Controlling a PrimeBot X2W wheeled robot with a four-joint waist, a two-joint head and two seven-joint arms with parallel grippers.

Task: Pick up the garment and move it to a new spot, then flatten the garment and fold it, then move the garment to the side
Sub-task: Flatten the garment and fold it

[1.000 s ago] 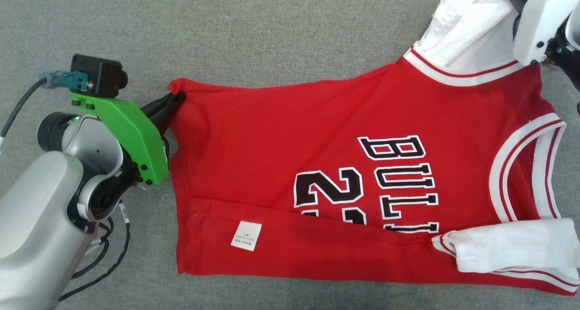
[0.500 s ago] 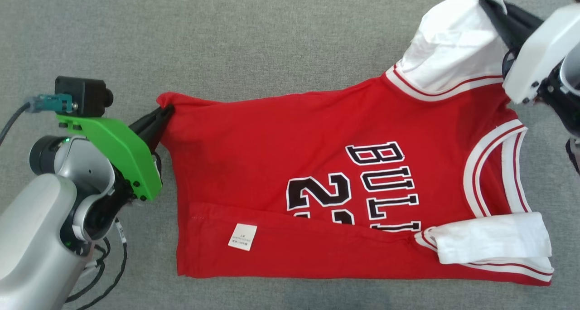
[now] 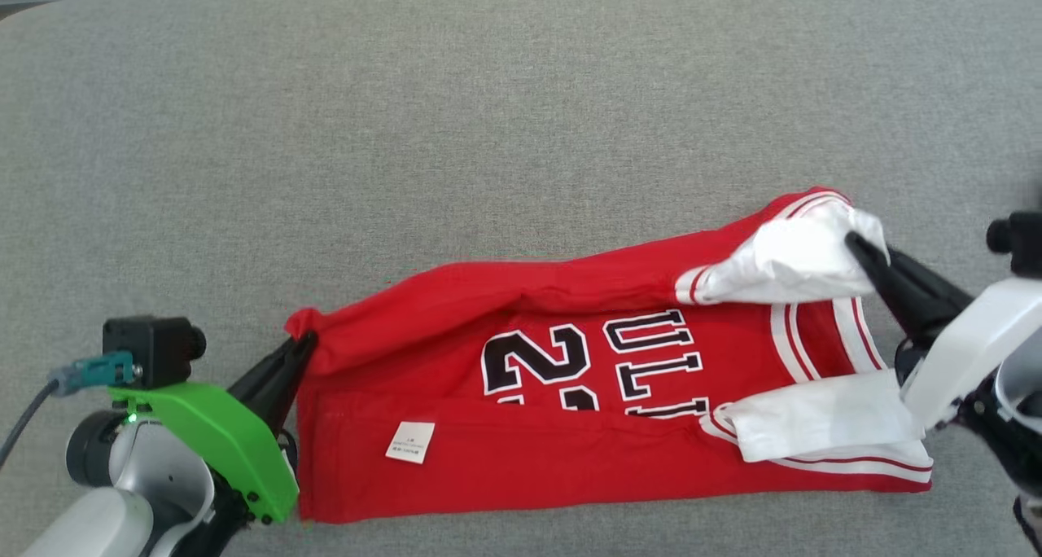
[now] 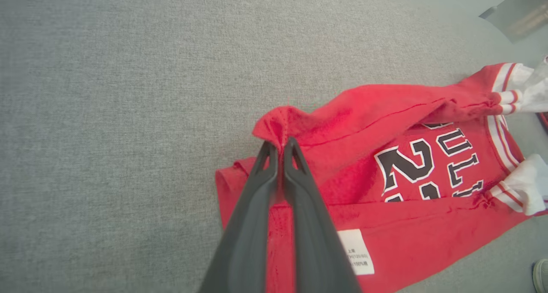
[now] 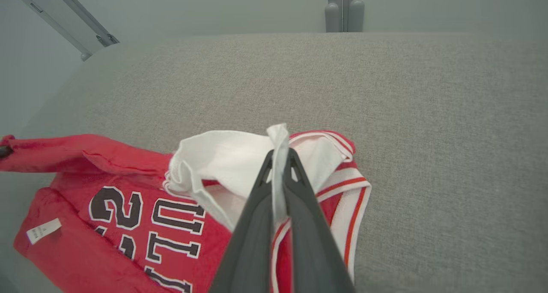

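Left gripper (image 3: 303, 347): fingers pinched together on the red hem corner of the garment (image 3: 570, 467). Left wrist view shows a bunched nub of red cloth sticking out just past the tips, with no gap between the fingers.

Right gripper (image 3: 855, 243): also clamped, on the upper white sleeve (image 3: 790, 260). Right wrist view shows a strip of white fabric caught between the two fingers and poking out beyond them.

Garment is a red jersey with white-and-red trim, lying on the grey fabric surface (image 3: 488, 133) and stretched between the two grippers. The edge they hold is raised and rolled over — a red ridge running from the left fingertips across to the right fingertips. It overlaps the top of the black-and-white lettering (image 3: 651, 353).

On the wrist side of that ridge the body of the jersey lies flat. The number (image 3: 537, 360) sits roughly midway between the grippers.

The long edge nearest both wrists is already folded in as a flat band. A white care label (image 3: 409, 443) sits on that band, close to the left gripper and just beside its green camera mount (image 3: 220, 447).

The second white sleeve (image 3: 814, 427) lies flat on the same band, just back from the right fingertips and next to that gripper's pale housing (image 3: 961, 353).

Past both sets of fingertips the grey surface runs on to its rounded far edge.
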